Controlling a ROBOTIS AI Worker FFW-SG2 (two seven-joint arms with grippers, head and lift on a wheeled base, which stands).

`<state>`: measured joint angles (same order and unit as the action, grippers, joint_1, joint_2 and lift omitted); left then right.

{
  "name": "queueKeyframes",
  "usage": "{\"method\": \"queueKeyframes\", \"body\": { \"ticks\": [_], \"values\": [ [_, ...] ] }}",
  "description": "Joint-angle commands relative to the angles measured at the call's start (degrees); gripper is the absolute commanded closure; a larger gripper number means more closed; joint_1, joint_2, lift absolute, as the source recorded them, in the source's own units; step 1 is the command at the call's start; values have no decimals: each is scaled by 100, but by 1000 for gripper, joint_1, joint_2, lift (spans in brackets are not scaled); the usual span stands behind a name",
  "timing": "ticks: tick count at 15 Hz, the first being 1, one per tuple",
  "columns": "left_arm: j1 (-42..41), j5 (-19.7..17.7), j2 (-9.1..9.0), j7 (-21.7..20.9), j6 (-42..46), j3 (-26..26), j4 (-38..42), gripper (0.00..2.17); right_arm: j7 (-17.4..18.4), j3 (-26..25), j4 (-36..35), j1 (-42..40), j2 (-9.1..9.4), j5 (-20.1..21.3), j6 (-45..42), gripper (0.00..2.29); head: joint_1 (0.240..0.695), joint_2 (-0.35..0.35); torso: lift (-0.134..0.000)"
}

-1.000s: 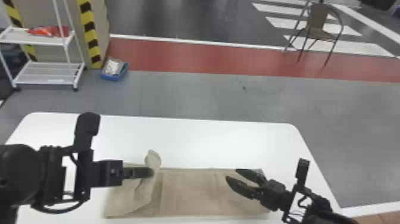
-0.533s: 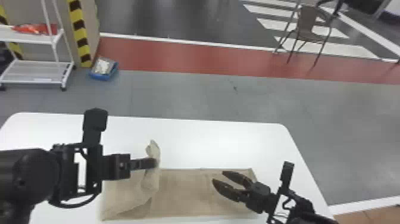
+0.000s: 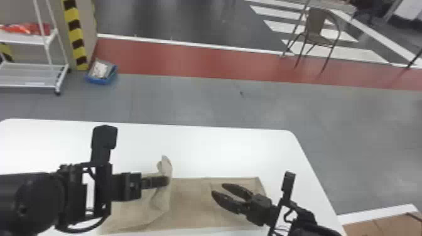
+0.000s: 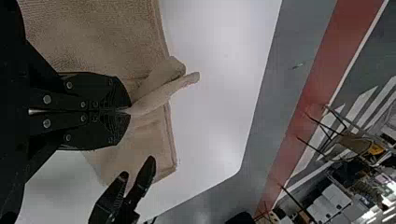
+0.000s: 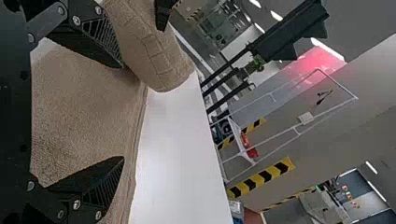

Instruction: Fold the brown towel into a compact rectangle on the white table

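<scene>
In the head view my left gripper [image 3: 168, 180] is above the left part of the brown towel [image 3: 191, 201], at a raised fold. The left wrist view has the left gripper [image 4: 130, 111] shut on a pinched, lifted part of the towel [image 4: 154, 93]. Towards the towel's right end, my right gripper [image 3: 217, 188] stands open just over the cloth. In the right wrist view the right gripper [image 5: 123, 112] has its fingers wide apart, with flat towel [image 5: 84, 112] behind them and the lifted fold farther off. The towel lies on the white table [image 3: 219, 150].
On the floor beyond the table are a white shelf rack [image 3: 31, 84] and a blue box [image 3: 102, 75] at the left, and a chair [image 3: 317, 31] at the back right. The table's right edge runs near the right arm.
The head view has shifted, with table and room moved left. Against the towel, the left gripper with the lifted fold has moved to the right. The right gripper is slightly farther left over the cloth, still open.
</scene>
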<state>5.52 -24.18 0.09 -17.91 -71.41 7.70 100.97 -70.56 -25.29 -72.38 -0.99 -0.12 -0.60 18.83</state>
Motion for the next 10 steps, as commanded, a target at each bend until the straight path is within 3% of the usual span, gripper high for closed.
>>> {"method": "queueKeyframes", "body": {
  "ticks": [1, 3, 6, 10],
  "values": [
    [19, -61, -23, -2, 377, 56, -192, 1480, -20, 42, -31, -24, 18, -89, 135, 211, 695, -269, 0],
    [46, -34, -23, -10, 395, 170, -306, 1345, -20, 42, -110, -42, 18, -98, 275, 211, 695, -266, 0],
    [46, -61, -23, -248, -44, 188, -297, 49, -20, -20, -259, -77, 18, -256, 855, 211, 695, -276, 0],
    [11, -386, -23, -423, -343, -14, -262, 9, 385, 235, -294, -68, 18, -195, 1330, 211, 695, -303, 0]
  ]
}}
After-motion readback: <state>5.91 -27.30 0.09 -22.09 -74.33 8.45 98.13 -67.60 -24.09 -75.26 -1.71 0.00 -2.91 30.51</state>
